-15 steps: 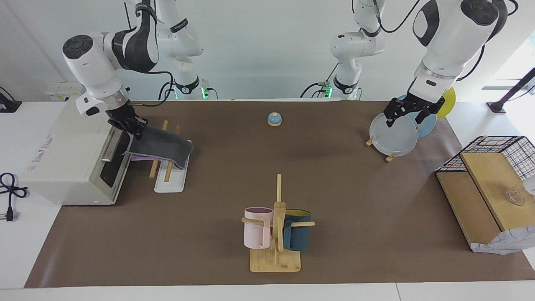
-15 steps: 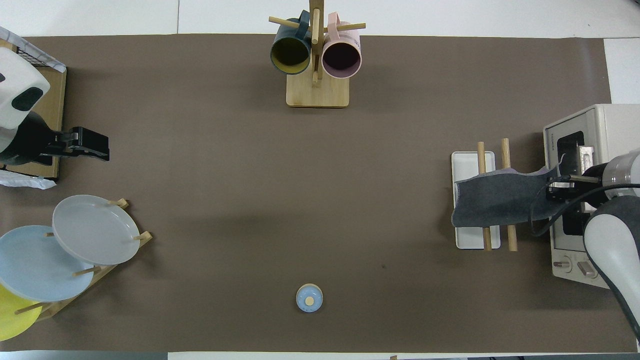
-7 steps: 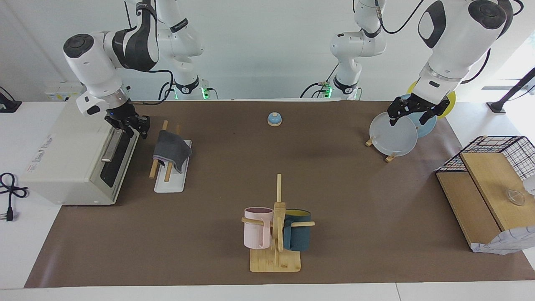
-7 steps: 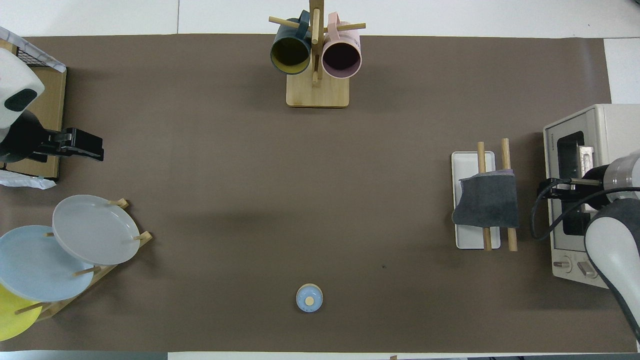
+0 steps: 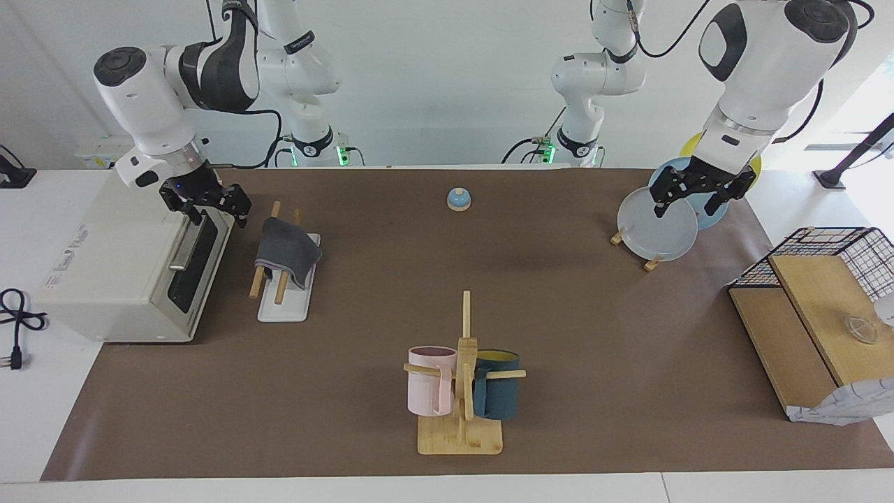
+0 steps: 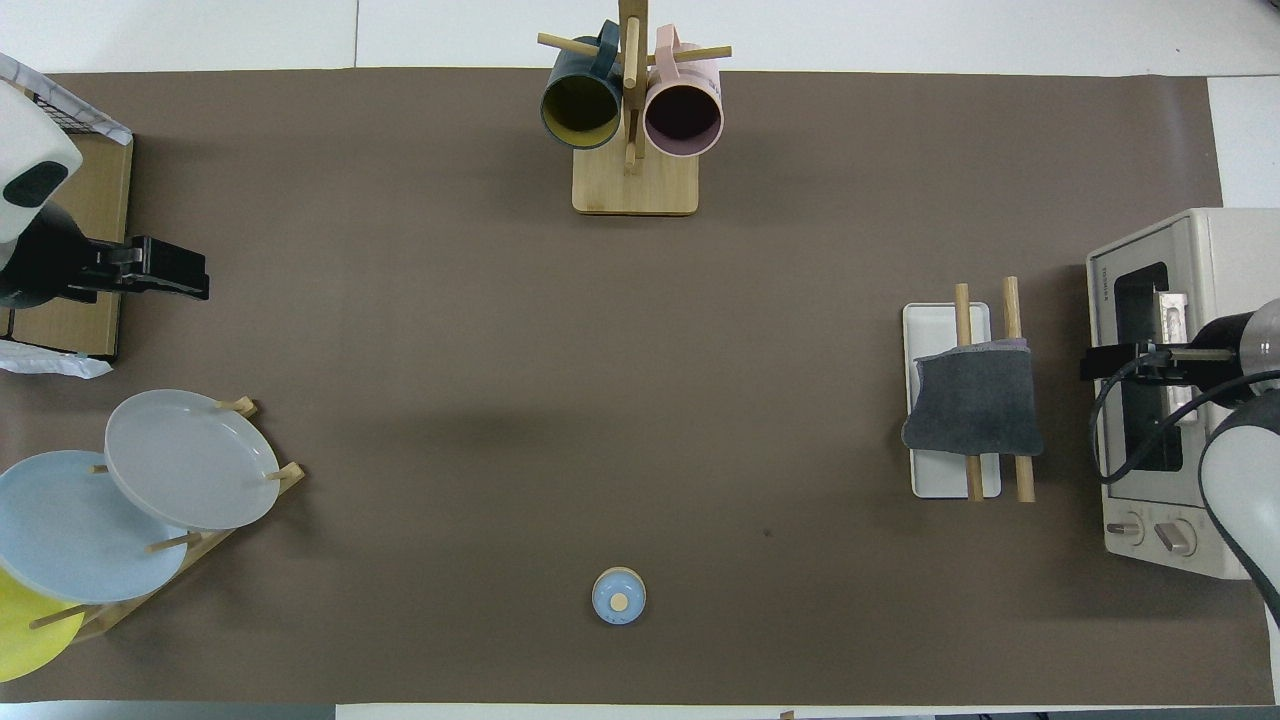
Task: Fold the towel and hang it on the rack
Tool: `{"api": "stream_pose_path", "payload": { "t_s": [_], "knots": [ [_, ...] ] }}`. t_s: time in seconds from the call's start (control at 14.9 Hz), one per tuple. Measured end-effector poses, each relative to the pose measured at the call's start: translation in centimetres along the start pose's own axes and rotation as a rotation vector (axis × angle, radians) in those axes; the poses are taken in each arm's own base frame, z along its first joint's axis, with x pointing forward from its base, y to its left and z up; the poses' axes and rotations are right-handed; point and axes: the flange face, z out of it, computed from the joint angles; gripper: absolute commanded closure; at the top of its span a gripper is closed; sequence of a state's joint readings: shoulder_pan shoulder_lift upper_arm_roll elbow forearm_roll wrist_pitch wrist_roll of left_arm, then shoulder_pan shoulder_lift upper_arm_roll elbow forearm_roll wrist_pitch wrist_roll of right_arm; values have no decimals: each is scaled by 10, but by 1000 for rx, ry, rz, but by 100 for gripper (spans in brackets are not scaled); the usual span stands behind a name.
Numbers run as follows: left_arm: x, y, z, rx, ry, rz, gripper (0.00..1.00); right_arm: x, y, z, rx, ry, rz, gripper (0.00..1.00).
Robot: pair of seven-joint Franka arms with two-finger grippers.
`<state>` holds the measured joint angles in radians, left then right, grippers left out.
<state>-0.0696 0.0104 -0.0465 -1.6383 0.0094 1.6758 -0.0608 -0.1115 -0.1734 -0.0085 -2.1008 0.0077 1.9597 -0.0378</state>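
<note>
Dark grey with a purple edge showing, the small soft towel hangs folded over the two light wooden rods of the white-based rack, beside the white toaster oven — at the right arm's end of the brown surface. I see the right end effector over the oven's front edge, fingers spread wide, holding nothing. The left end effector waits high above the table, on the same side as the wooden plate stand — also spread, empty.
</note>
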Motion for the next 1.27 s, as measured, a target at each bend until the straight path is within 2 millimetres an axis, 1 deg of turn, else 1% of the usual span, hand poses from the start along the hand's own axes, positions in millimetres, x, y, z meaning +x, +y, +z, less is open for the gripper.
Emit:
{"api": "stream_pose_path", "payload": {
  "t_s": [0.27,0.4,0.67,0.8,0.94,1.07,1.27],
  "knots": [
    [0,-3,0,0,-1,-5,0,13,-23,-41,0,-90,-44,0],
    [0,-3,1,0,-4,-6,0,19,-26,-57,1,-119,-49,0],
    [0,-3,2,1,-6,-6,0,29,-27,-66,2,-139,-52,0],
    [0,-3,2,1,-6,-5,0,30,-36,-70,1,-156,-69,0],
    [0,-3,2,1,-6,-5,0,29,-49,-80,-29,-158,-98,0],
    [0,-3,2,1,-6,-6,0,29,-57,-84,-49,-151,-110,0],
    [0,-3,2,1,-6,-6,0,34,-52,-84,-49,-149,-101,0]
  ]
}}
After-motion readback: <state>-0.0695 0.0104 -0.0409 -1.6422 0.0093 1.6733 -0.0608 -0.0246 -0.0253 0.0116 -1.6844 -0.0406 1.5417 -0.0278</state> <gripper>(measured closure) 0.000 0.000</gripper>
